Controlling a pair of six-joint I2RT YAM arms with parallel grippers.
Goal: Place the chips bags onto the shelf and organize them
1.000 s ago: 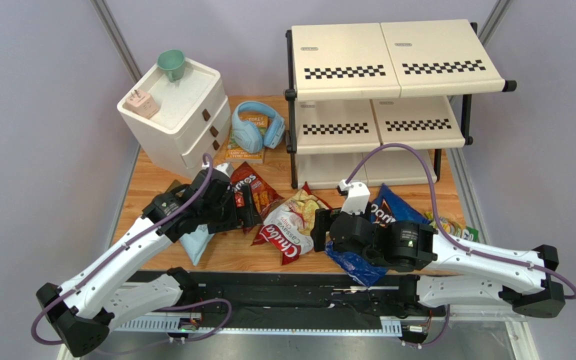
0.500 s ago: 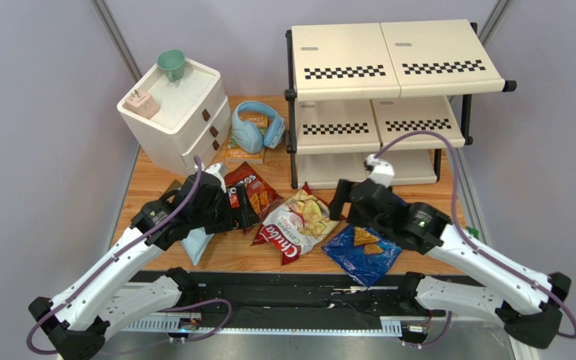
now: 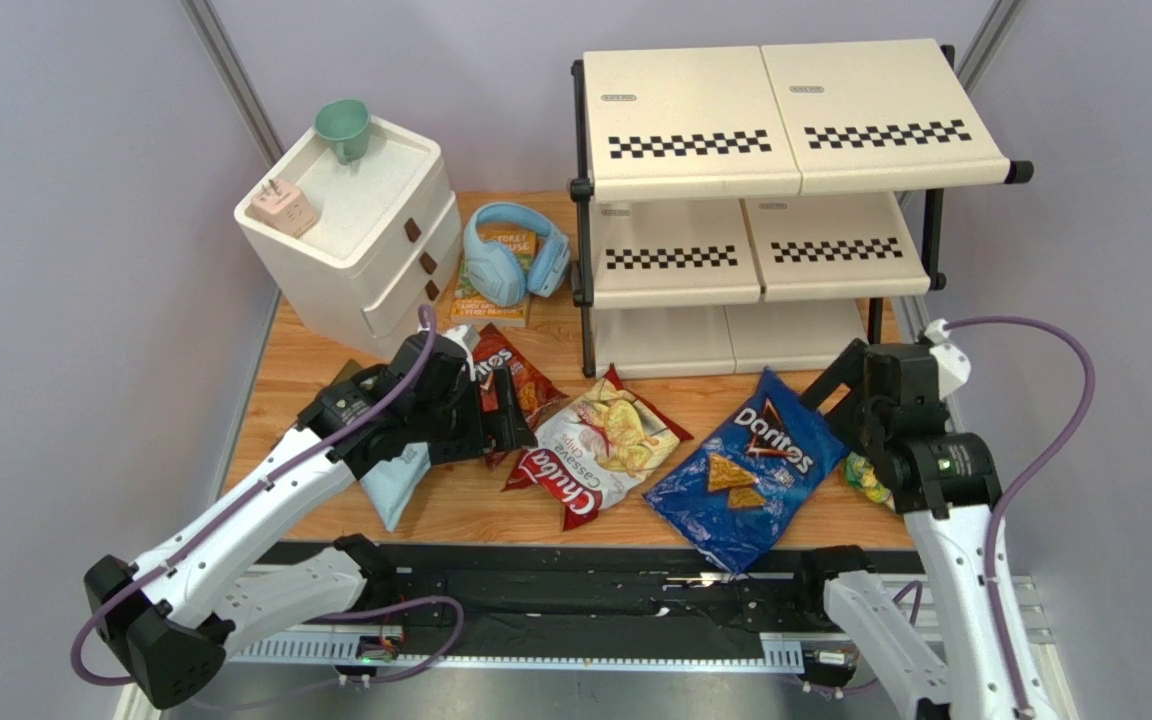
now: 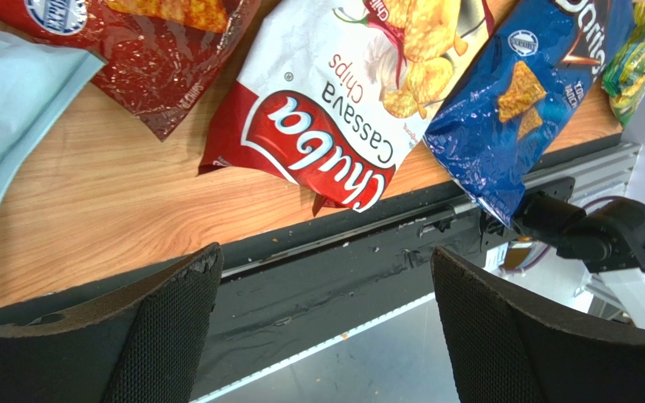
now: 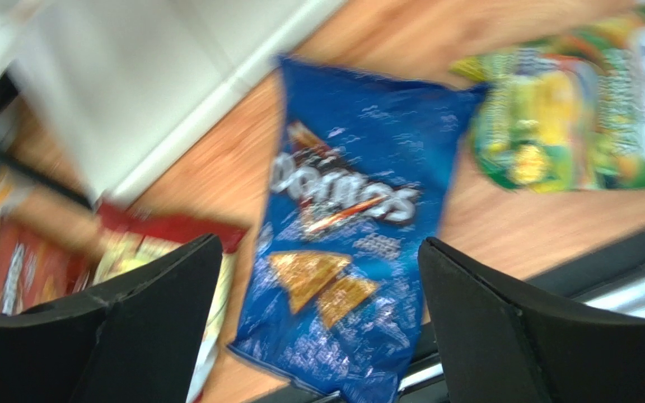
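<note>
Lying diagonally, blue Doritos bag (image 3: 740, 473), top toward shelf (image 3: 687, 105)

The top view looks steeply down from above and behind the arms, taking in the whole surface (image 3: 470, 518) and the shelf (image 3: 793, 113) at its far side. The wrist views look down from close by, past the left fingers (image 4: 166, 336) and the right fingers (image 5: 502, 336); the right one is blurred. All three share the blue bag (image 3: 748, 465).

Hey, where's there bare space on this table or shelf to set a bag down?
All three shelf boards look bare. On the table, wood shows along the near edge below the white-and-red bag, and in front of the white cabinet. Crowded: the middle, red Doritos bag through blue Doritos bag.
</note>
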